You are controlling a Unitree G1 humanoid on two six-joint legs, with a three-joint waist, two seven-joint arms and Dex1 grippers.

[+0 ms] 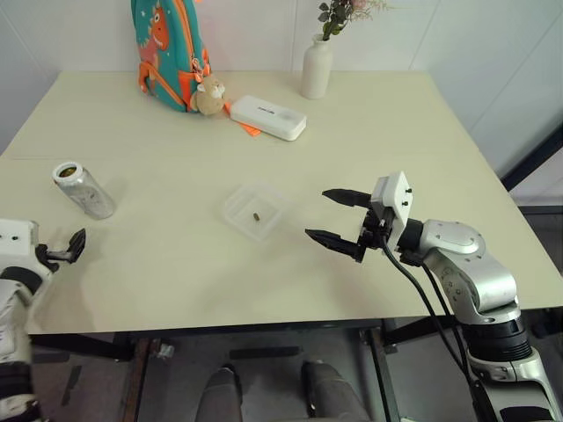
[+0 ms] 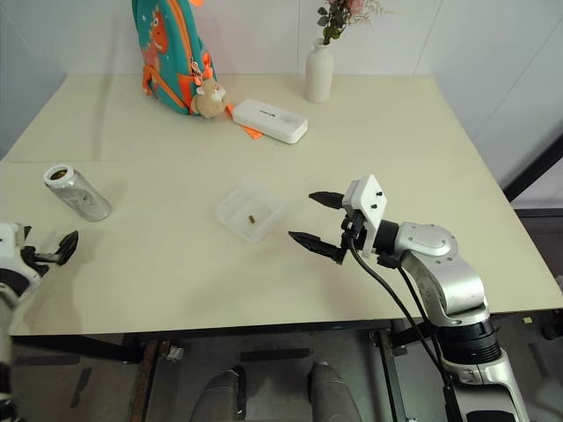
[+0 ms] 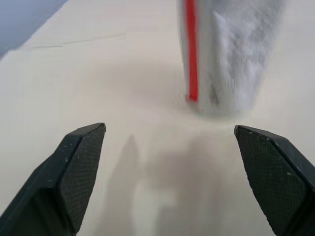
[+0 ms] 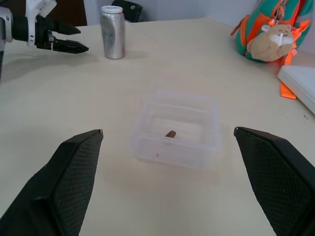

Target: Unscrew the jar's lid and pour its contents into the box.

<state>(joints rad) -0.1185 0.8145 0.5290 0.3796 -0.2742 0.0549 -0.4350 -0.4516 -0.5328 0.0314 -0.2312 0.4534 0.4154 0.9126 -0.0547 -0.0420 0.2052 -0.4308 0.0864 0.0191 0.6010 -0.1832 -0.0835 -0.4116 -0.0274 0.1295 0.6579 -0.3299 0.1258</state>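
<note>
A: Left eye view puts the jar (image 1: 84, 190) upright on the bench (image 1: 440, 158), just ahead of my left hand (image 1: 69, 247); fingers wide, empty.
B: And the right hand (image 1: 339, 217)?
A: Wide too, beside the box (image 1: 255, 211); one bean (image 1: 256, 215) lies inside; left is nearer the jar.
</note>
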